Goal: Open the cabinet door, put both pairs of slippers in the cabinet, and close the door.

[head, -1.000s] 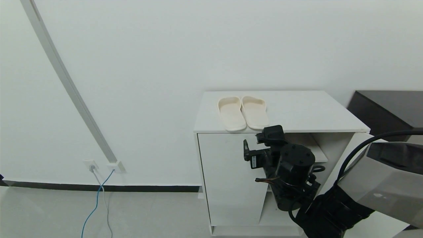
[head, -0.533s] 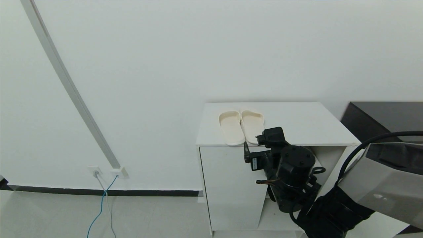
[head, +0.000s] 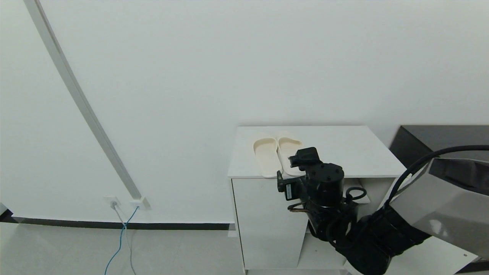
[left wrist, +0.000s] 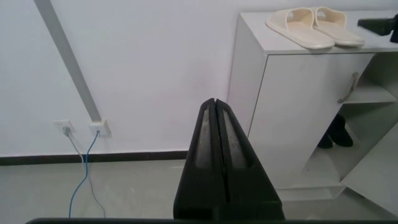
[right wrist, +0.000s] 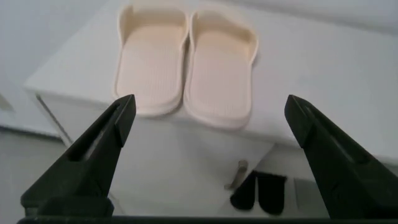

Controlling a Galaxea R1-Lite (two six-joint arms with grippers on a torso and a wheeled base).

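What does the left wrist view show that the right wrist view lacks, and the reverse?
Left wrist view's own: the shut left gripper, the wall sockets with their cables, the slanted wall conduit and the floor.
Right wrist view's own: the open right gripper, seen close up.
Shared: the cream slippers side by side on the cabinet top, the door handle, and a dark pair inside the cabinet's open right side.

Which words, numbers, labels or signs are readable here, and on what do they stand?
None can be read.
A white sticker on the right arm's wrist is too small to read.
The cabinet and the cream slippers show no print.
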